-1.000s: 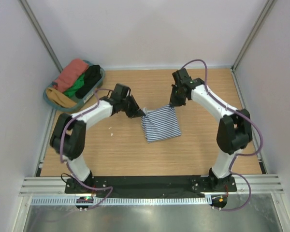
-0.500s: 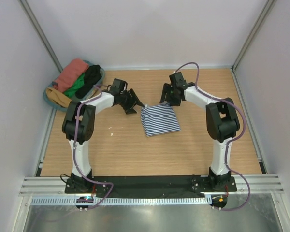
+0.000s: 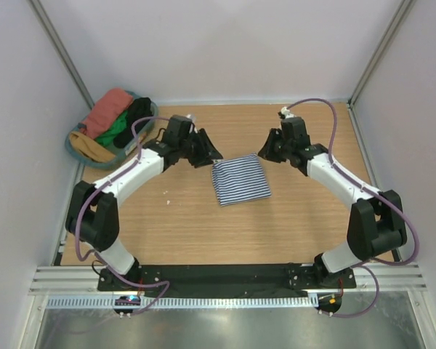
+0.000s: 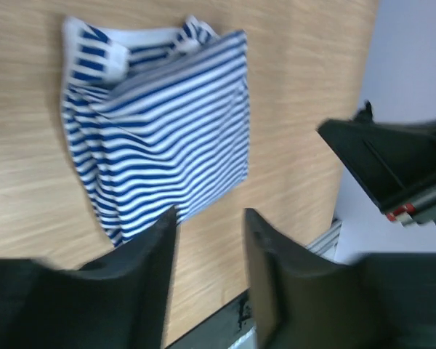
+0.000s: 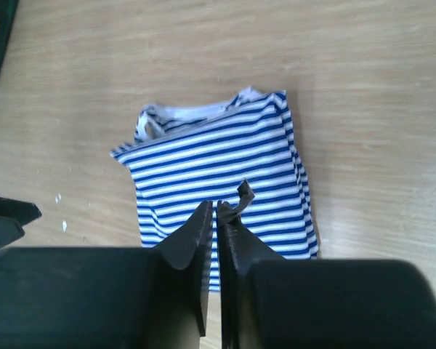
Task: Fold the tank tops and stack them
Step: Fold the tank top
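The navy-and-white striped tank top (image 3: 240,180) lies folded into a small rectangle on the wooden table, with its white trim toward the back. My left gripper (image 3: 212,154) hovers just off its far left corner, open and holding nothing; in the left wrist view the striped top (image 4: 160,131) lies beyond the spread fingers (image 4: 152,254). My right gripper (image 3: 264,153) hangs above the far right corner, its jaws shut with nothing between them (image 5: 216,207), and the top (image 5: 218,156) lies flat below. A rust-red garment (image 3: 107,110) sits bundled in the basket.
A blue-grey basket (image 3: 151,116) at the back left holds rust-red, green, black and mustard clothes. White walls and metal posts close in the table on three sides. A black rail (image 3: 225,275) with the arm bases runs along the near edge.
Both grippers let go of the striped top's far corners and drew back from it. The left one opened and is now closing; the right one opened, then closed again. The top lies folded and still.
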{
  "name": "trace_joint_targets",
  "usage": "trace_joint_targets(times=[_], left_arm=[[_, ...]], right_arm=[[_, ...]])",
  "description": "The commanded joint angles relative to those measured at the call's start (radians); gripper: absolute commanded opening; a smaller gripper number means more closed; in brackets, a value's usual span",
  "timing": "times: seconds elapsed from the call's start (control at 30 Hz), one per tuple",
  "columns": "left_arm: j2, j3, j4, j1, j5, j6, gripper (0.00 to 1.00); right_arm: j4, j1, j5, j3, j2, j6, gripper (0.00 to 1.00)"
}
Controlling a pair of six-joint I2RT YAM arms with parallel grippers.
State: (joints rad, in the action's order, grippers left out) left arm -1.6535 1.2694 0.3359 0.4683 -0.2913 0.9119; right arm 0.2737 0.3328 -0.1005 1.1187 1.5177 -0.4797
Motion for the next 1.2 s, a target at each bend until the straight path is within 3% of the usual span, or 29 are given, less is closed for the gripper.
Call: trace_joint_targets(times=[0.0, 0.03, 0.13, 0.3, 0.6, 0.8, 1.17], left_arm=[[0.001, -0.044, -0.063, 0.072, 0.006, 0.044, 0.37], [-0.009, -0.044, -0.090, 0.081, 0.004, 0.059, 0.33], [-0.089, -0.007, -0.159, 0.096, -0.015, 0.110, 0.17], [-0.265, 0.083, -0.232, 0.089, 0.007, 0.165, 0.04], [-0.456, 0.076, -0.385, -0.046, 0.000, 0.206, 0.00], [-0.459, 0.068, -0.339, -0.086, 0.028, 0.131, 0.00], [-0.221, 0.004, -0.268, -0.060, 0.035, 0.056, 0.04]], right_arm=[[-0.187, -0.023, -0.134, -0.135, -0.025, -0.063, 0.08], [-0.227, -0.031, -0.193, -0.154, -0.019, -0.086, 0.01], [-0.379, -0.046, -0.309, -0.181, 0.053, -0.172, 0.01], [-0.702, -0.058, -0.383, -0.212, 0.226, -0.330, 0.01], [-1.046, -0.132, -0.412, -0.204, 0.530, -0.516, 0.01], [-1.021, -0.205, -0.424, -0.197, 0.567, -0.528, 0.01], [-0.901, -0.195, -0.548, -0.330, 0.250, -0.413, 0.02]])
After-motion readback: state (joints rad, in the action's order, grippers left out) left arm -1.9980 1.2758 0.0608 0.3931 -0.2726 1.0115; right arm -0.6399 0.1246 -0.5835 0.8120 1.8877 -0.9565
